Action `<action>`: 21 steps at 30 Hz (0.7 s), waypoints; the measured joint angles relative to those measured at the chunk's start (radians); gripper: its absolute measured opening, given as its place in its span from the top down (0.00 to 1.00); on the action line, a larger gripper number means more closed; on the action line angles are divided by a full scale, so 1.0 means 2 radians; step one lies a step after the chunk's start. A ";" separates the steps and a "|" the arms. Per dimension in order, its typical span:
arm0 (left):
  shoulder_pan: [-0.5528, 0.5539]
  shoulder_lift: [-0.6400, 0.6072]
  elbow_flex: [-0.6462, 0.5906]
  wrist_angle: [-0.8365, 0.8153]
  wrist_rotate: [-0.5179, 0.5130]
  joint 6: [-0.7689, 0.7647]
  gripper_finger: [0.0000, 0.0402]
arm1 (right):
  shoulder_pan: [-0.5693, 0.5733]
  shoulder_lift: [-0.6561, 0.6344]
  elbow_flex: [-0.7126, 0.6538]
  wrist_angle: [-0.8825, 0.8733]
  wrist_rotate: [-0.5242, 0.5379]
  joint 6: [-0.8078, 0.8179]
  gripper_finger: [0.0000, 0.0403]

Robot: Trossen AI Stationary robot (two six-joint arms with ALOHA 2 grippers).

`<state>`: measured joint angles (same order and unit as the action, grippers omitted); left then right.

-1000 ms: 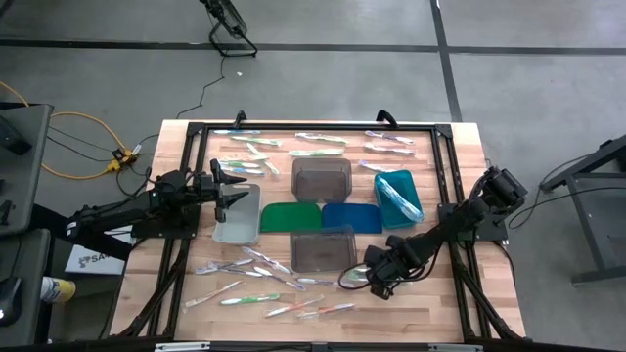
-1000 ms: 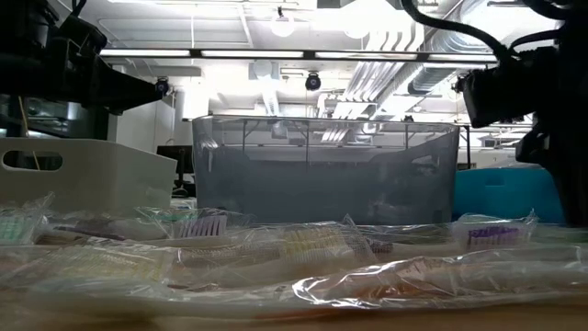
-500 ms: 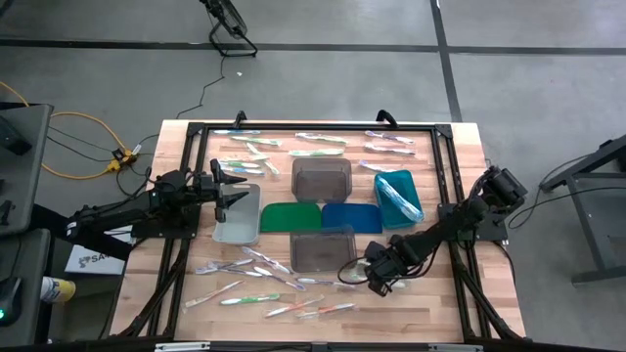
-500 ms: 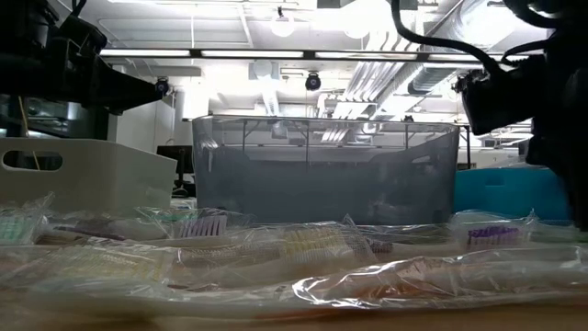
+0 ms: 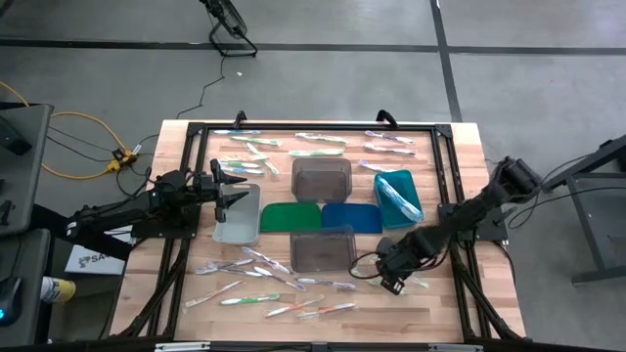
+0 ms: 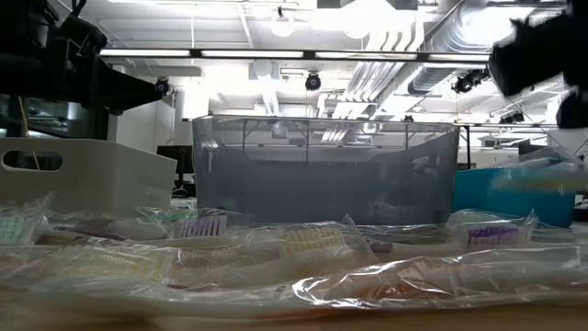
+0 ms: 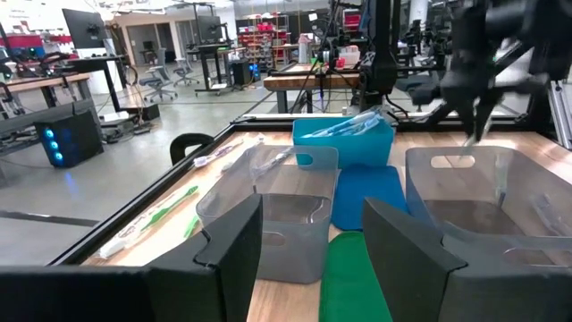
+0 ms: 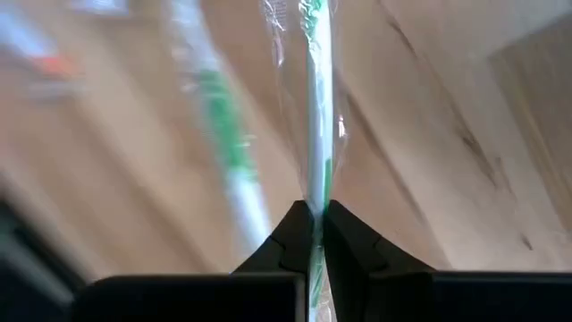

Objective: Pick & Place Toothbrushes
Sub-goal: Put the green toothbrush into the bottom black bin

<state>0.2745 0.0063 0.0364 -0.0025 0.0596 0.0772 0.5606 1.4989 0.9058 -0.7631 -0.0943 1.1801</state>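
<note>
My right gripper (image 5: 393, 278) is above the table's near right part, right of the near grey bin (image 5: 321, 250). It is shut on a wrapped white-and-green toothbrush (image 8: 315, 107). Several more wrapped toothbrushes (image 5: 262, 286) lie flat along the near edge, and others (image 5: 315, 143) along the far edge. Some lie in the teal bin (image 5: 398, 196). My left gripper (image 5: 231, 192) waits open and empty over the clear bin (image 5: 238, 217); its fingers also show apart in the left wrist view (image 7: 308, 259). My right gripper pinches the toothbrush's handle and clear wrapper (image 8: 315, 207) between its two fingertips. The fingers lie across the handle. The rest of the toothbrush reaches straight out past the fingers, clear of the wooden table top.
A second grey bin (image 5: 321, 178) stands at the far middle. A green mat (image 5: 291, 217) and a blue mat (image 5: 352, 217) lie between the bins. A black frame (image 5: 445, 196) runs around the work area. Bare wood shows right of my right gripper.
My right gripper has gone up and toward the table's right edge, shut on the toothbrush, which has come off the table with it. The other toothbrushes stay where they were.
</note>
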 joint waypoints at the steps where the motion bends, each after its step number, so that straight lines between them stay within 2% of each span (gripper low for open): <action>1: 0.000 0.000 0.000 0.000 0.000 0.000 0.53 | -0.001 -0.016 0.001 0.001 0.005 -0.001 0.98; 5: 0.000 0.000 0.000 0.000 0.000 0.000 0.53 | -0.016 -0.068 0.018 0.002 0.051 -0.033 0.98; 9: 0.000 0.000 0.000 0.000 0.000 0.000 0.53 | -0.047 -0.094 0.044 0.006 0.085 -0.110 0.98; 14: 0.000 0.000 0.000 0.000 0.001 0.000 0.53 | -0.101 -0.093 0.076 0.025 0.080 -0.241 0.98; 21: 0.000 0.000 0.000 0.000 0.000 0.000 0.53 | -0.170 -0.071 0.085 0.147 0.040 -0.399 0.97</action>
<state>0.2745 0.0063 0.0360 -0.0021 0.0605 0.0772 0.2202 1.3576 1.0759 -0.4690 -0.0141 0.3830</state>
